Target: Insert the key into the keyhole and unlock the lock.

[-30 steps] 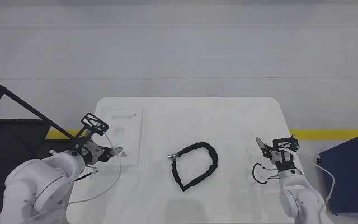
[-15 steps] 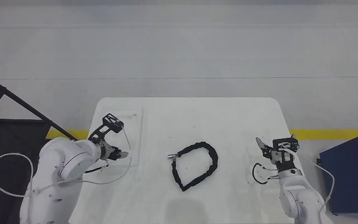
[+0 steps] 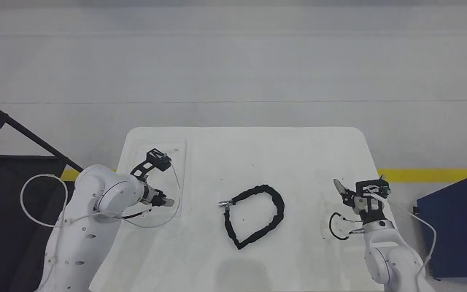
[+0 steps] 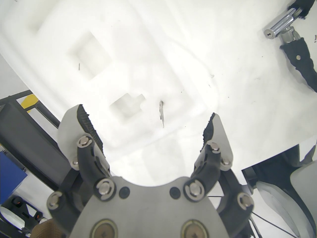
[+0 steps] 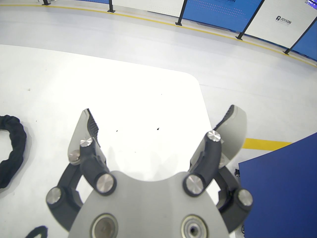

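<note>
A small silver key [image 4: 161, 113] stands on edge in the white foam tray [image 4: 62, 20], next to a square recess. My left gripper [image 4: 146, 117] hovers open just above it, one finger on each side, not touching. In the top view the left gripper [image 3: 168, 199] sits over the tray's [image 3: 162, 153] near end. The black fabric-covered chain lock [image 3: 257, 212] lies curled at the table's middle, its chrome cylinder [image 4: 277, 27] showing the keyhole end. My right gripper [image 5: 158, 115] stands open and holds nothing at the table's right edge [image 3: 359, 187].
The foam tray has several empty recesses [image 4: 90, 58]. A white cable [image 3: 149, 219] loops beside the left arm. A piece of the chain [image 5: 14, 147] lies off to one side of the right gripper. A dark blue box [image 3: 445, 230] stands off the table's right side.
My left arm has come down over the foam tray, bringing its open gripper above the key. The right arm and the chain have not moved.
</note>
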`<move>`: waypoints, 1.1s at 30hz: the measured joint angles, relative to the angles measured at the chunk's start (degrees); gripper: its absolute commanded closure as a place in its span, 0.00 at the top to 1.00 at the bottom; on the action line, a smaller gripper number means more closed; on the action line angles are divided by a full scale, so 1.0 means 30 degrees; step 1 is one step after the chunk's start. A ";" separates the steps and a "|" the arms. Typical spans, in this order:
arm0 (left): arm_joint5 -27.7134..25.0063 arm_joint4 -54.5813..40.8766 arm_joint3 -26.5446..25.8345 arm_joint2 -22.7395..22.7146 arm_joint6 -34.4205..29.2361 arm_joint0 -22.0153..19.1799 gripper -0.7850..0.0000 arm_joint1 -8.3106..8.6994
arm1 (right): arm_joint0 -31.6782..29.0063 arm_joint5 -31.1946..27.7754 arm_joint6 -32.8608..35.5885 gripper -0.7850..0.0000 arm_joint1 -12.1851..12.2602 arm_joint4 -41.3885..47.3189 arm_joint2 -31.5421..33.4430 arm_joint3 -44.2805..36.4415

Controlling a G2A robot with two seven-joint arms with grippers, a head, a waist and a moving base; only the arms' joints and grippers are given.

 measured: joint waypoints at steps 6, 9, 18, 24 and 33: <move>0.0348 -0.1050 0.0497 0.0504 0.0013 0.0031 1.00 0.0534 | 0.0000 0.0000 0.0000 1.00 0.0000 0.0000 0.0000 0.0000; 0.0515 -0.1316 0.0734 0.0783 0.0013 -0.0214 0.96 0.0826 | 0.0000 0.0000 0.0000 1.00 0.0000 0.0000 0.0000 0.0000; 0.0743 -0.2066 0.0806 0.2023 0.0013 -0.0762 0.67 0.1739 | 0.0000 0.0000 0.0000 1.00 0.0000 0.0000 0.0000 0.0000; 0.1237 -0.2642 0.0831 0.2609 0.0013 -0.0888 0.52 0.2414 | 0.0000 0.0000 0.0000 1.00 0.0000 0.0000 0.0000 0.0000; 0.2030 -0.4370 0.1204 0.3706 0.0013 -0.1772 0.47 0.3357 | 0.0000 0.0000 0.0000 1.00 0.0000 0.0000 0.0000 0.0000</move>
